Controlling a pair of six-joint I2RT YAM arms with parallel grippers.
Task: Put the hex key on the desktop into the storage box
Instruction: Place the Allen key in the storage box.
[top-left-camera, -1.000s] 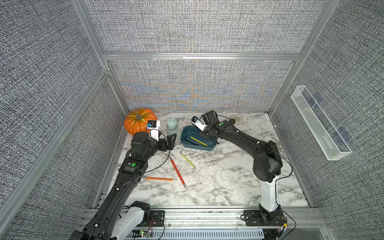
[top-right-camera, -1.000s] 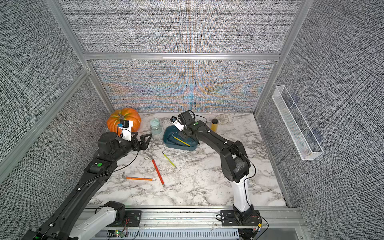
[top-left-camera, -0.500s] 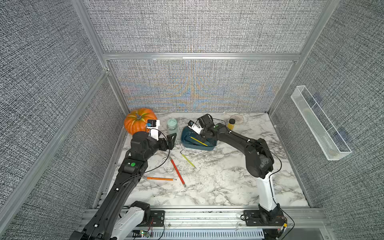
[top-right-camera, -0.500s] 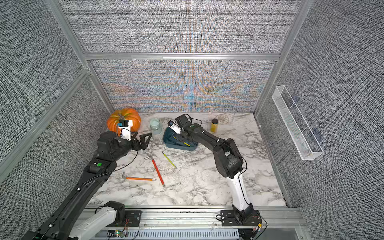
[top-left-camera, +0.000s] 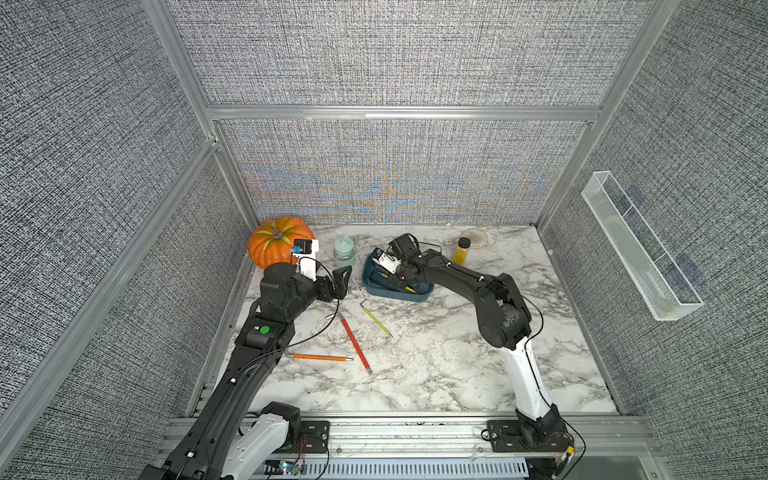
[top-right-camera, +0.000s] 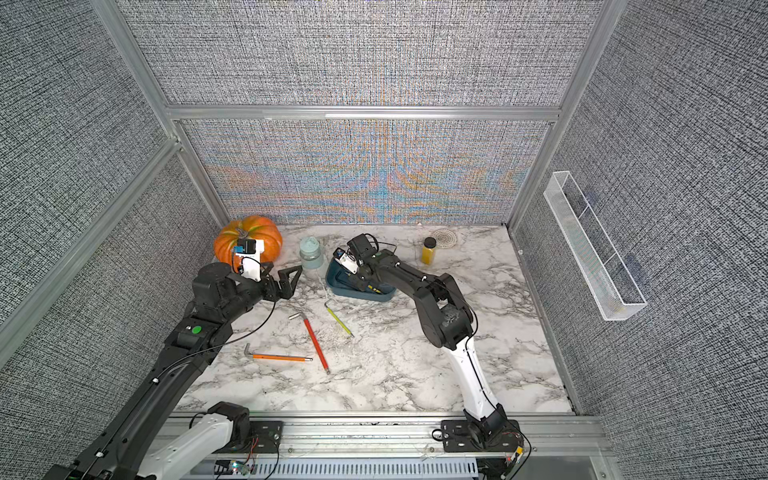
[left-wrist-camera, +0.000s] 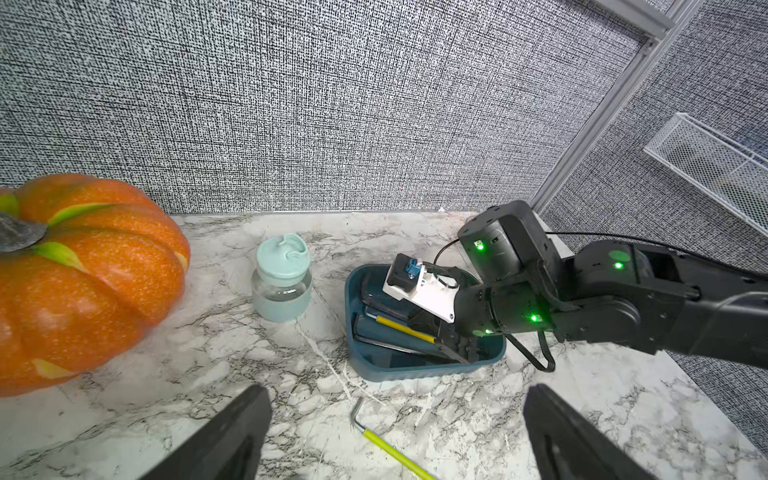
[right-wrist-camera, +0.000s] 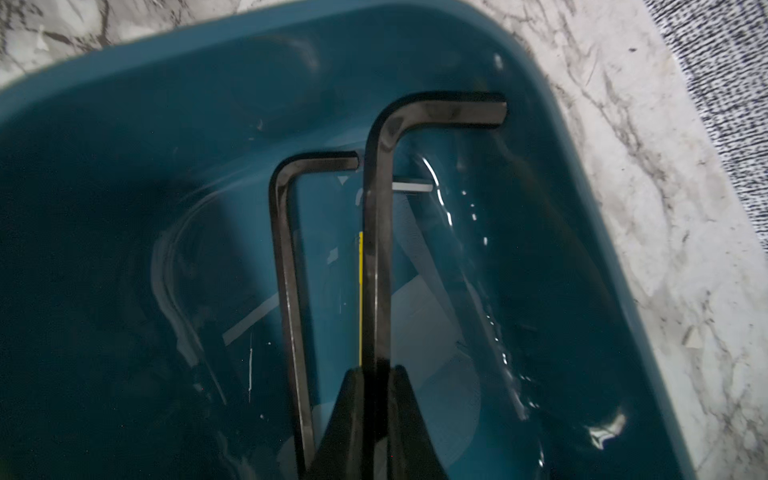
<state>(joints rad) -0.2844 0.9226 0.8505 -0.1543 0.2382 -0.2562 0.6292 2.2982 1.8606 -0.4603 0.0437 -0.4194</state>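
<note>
The right gripper (right-wrist-camera: 376, 376) clamps a black hex key (right-wrist-camera: 377, 232) inside the teal storage box (right-wrist-camera: 124, 124), while the left gripper (left-wrist-camera: 392, 395) hovers spread wide.

Teal box (top-left-camera: 415, 296) at the tabletop (top-left-camera: 436, 365) back holds a black hex key (right-wrist-camera: 376, 249), clamped in the right gripper (right-wrist-camera: 376, 369), a thinner black key (right-wrist-camera: 286, 270) and a yellow key (left-wrist-camera: 401, 328). Red key (top-left-camera: 355, 345), orange key (top-left-camera: 322, 357), lime key (top-left-camera: 376, 319) lie outside.

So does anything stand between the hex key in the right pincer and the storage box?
Nothing visible does: the right pincer holds the black hex key inside the storage box. A thinner black key lies beside it, and a yellow-sleeved key partly beneath it.
</note>
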